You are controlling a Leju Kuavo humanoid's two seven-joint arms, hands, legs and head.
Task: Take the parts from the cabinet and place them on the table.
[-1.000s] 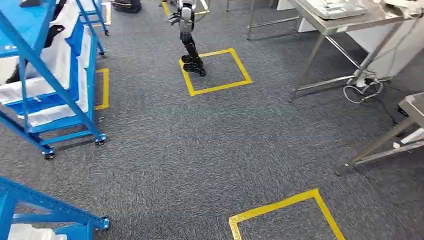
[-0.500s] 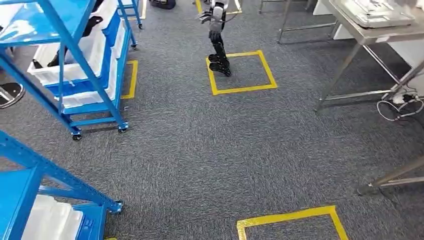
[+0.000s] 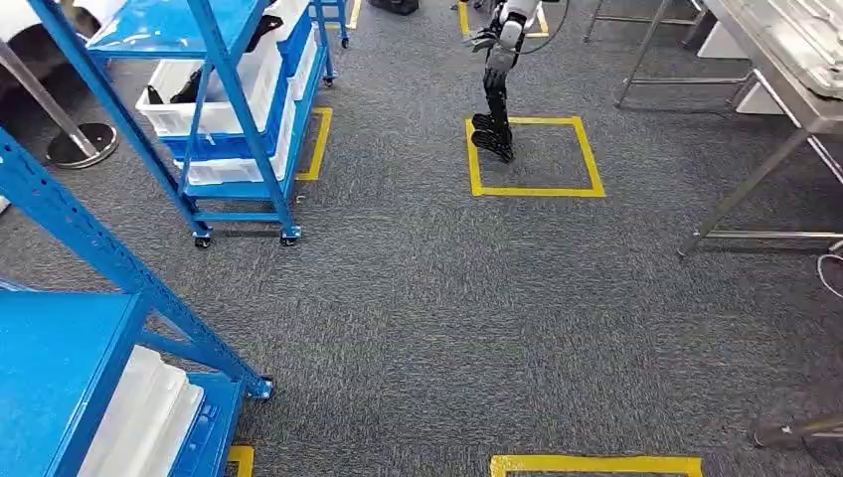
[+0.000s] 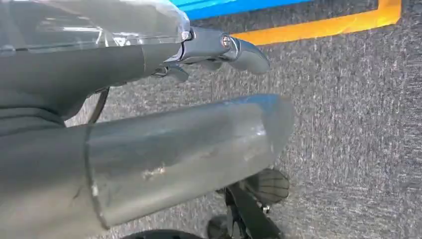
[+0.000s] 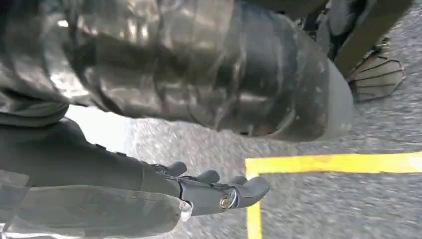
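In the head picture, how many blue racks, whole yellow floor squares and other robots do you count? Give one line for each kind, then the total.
Blue racks: 3 (near rack, middle rack, far rack, cut by the top edge)
Whole yellow square: 1
Other robot: 1
Total: 5
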